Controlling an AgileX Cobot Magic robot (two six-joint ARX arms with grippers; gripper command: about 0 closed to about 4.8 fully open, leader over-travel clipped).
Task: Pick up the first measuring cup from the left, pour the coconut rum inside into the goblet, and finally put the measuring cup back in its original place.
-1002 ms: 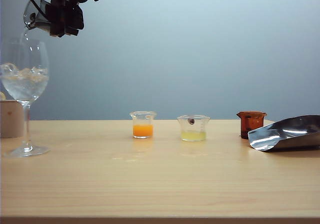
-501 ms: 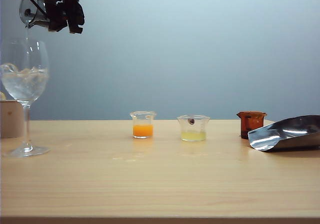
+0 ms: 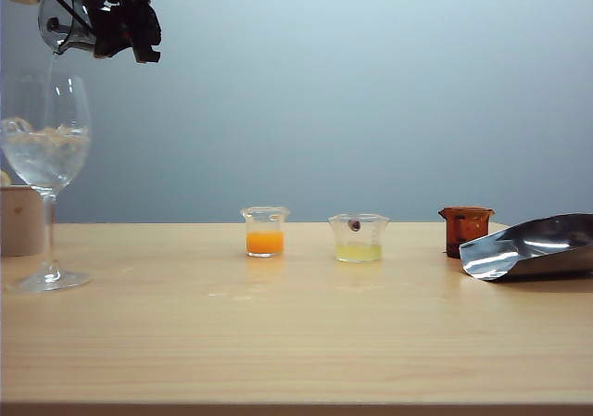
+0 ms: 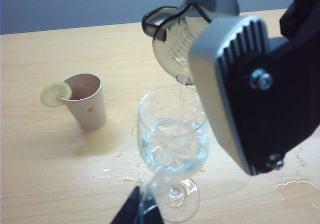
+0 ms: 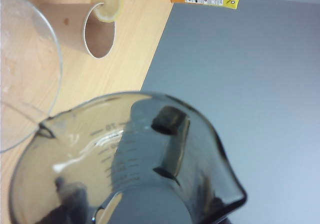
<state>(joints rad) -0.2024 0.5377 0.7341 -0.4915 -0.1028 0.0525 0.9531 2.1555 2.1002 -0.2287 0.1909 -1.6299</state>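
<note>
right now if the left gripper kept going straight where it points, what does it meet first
Most likely the goblet: in the left wrist view its stem and foot sit just past the left gripper. Depth is hard to judge. The right gripper holds the measuring cup above.

One camera sits low at the table's (image 3: 296, 342) edge and looks straight across it at a grey wall, with the goblet (image 3: 46, 157) far off to its left side. The left wrist camera looks down from above and close at the same goblet (image 4: 172, 144) and a paper cup (image 4: 87, 102). The right wrist camera is very near the measuring cup (image 5: 130, 164), and it sees that paper cup (image 5: 80, 29) too.
</note>
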